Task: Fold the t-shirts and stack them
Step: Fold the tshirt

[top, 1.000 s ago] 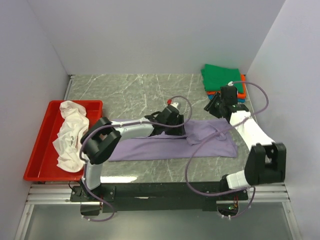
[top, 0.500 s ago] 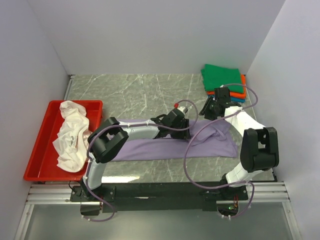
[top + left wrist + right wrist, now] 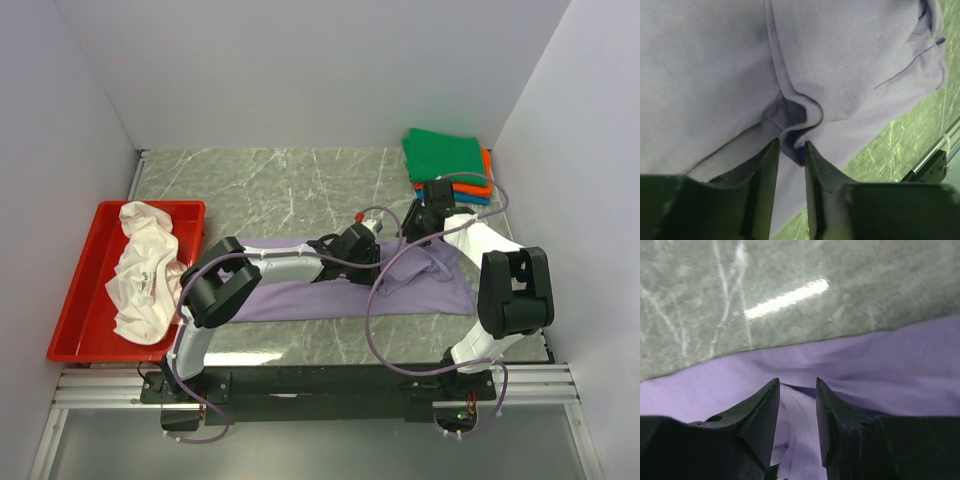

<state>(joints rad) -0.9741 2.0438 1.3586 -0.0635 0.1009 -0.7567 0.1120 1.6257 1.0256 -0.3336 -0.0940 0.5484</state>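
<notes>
The lavender t-shirt (image 3: pixel 300 295) lies folded into a long strip across the middle of the table. My left gripper (image 3: pixel 366 244) is over its middle, right of centre; in the left wrist view (image 3: pixel 791 144) its jaws are closing on a puckered fold of the shirt (image 3: pixel 715 75). My right gripper (image 3: pixel 416 227) is at the shirt's far right edge; in the right wrist view (image 3: pixel 797 381) its open jaws straddle a raised ridge of the cloth (image 3: pixel 890 355). The white t-shirt (image 3: pixel 145 270) lies crumpled. The green t-shirt (image 3: pixel 445 155) tops a folded stack over the orange (image 3: pixel 472 189) and teal (image 3: pixel 482 200) ones.
A shallow red tray (image 3: pixel 80 300) at the left holds the white t-shirt. The folded stack sits at the back right corner beside the right wall. Green marbled table (image 3: pixel 270 185) lies behind the lavender t-shirt. Purple cables loop over the shirt's right part.
My right gripper has come down over the lavender shirt's far edge. My left gripper has moved right and nearer over the shirt's middle.
</notes>
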